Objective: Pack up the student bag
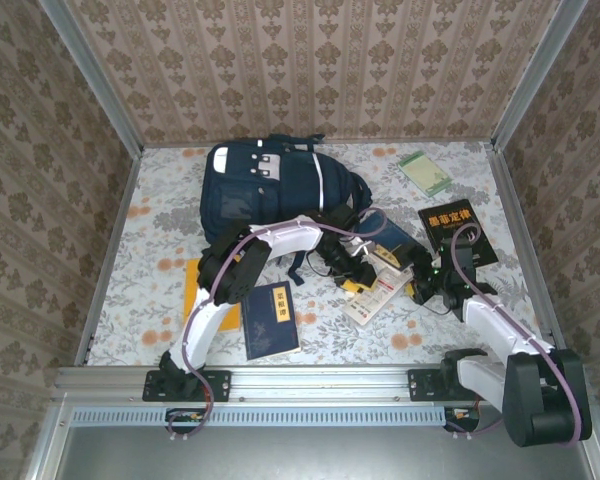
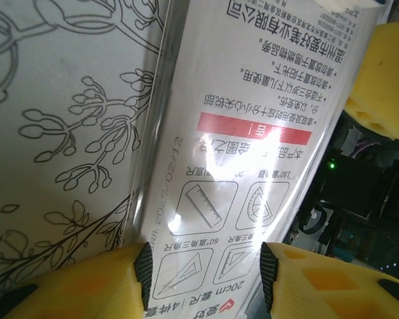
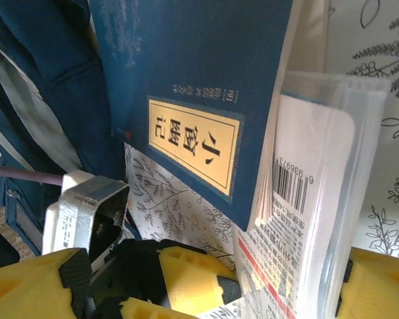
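My left gripper point(image 2: 206, 269): part open at ruler packet point(image 2: 233, 153), not clamped on it, just right and front of student bag point(image 1: 270, 180). Bag lies flat at back of table point(image 1: 160, 250), front pocket up. Blue book point(image 1: 270, 320) in front of bag. Second blue book point(image 3: 193, 100) against bag's right side. My right gripper point(image 3: 211, 279): fingers wide apart, packet end between them. Black book point(image 1: 458, 232) well right of bag.

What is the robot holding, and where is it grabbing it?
Nothing: the left gripper is part open at the ruler-set packet, near one end. The right gripper is open, holding nothing.
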Robot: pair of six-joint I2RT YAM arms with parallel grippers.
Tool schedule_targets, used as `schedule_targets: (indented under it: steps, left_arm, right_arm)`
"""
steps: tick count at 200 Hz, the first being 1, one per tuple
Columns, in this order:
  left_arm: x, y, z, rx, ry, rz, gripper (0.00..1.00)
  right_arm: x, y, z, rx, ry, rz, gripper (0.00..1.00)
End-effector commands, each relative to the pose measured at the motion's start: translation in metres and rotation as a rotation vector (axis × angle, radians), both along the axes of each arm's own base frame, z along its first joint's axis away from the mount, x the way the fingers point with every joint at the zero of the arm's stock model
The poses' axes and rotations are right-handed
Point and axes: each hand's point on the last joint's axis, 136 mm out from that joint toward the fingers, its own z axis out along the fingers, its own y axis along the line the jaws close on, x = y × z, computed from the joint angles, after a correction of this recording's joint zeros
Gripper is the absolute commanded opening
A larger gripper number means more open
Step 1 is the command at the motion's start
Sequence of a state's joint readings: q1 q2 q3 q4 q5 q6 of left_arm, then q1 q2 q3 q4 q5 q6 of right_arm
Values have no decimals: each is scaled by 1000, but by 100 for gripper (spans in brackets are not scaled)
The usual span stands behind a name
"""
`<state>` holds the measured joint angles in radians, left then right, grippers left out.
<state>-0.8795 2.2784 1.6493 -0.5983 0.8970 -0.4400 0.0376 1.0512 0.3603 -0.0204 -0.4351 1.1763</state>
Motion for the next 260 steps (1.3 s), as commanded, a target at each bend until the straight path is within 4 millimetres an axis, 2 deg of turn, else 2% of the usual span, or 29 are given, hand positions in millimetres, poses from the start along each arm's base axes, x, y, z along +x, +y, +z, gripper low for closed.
schedule_targets:
  steps: [1,24,66,96,108,139,162,190,228,260]
  left_arm:
    - [-8,-7,0,-28,33,-30,48]
    - [-9,-7,-1,-31,41,-27,48]
    - [-6,-3,5,-38,38,-12,47]
    - [4,9,13,-47,35,37,47]
    - [8,16,17,-46,26,55,47]
    - [24,35,35,-43,-10,126,49]
    - [42,52,54,-66,-21,210,51]
    - [58,62,83,-119,-32,263,54]
    - [64,55,108,-193,3,291,58]
    - [63,43,114,-230,31,293,59]
  right_arm:
    - [-1,9,0,40,-30,16,86]
    - [-6,9,-12,33,-11,16,74]
    - [-11,10,-23,8,19,21,40]
    - [-16,9,-26,-10,41,28,13]
    - [-19,10,-26,-10,50,30,6]
    - [-27,12,-17,-3,72,33,6]
    - [-34,13,1,3,66,19,8]
    - [-37,16,26,33,30,-3,9]
    - [-25,32,70,79,-109,45,9]
    - [-6,51,108,96,-283,129,3]
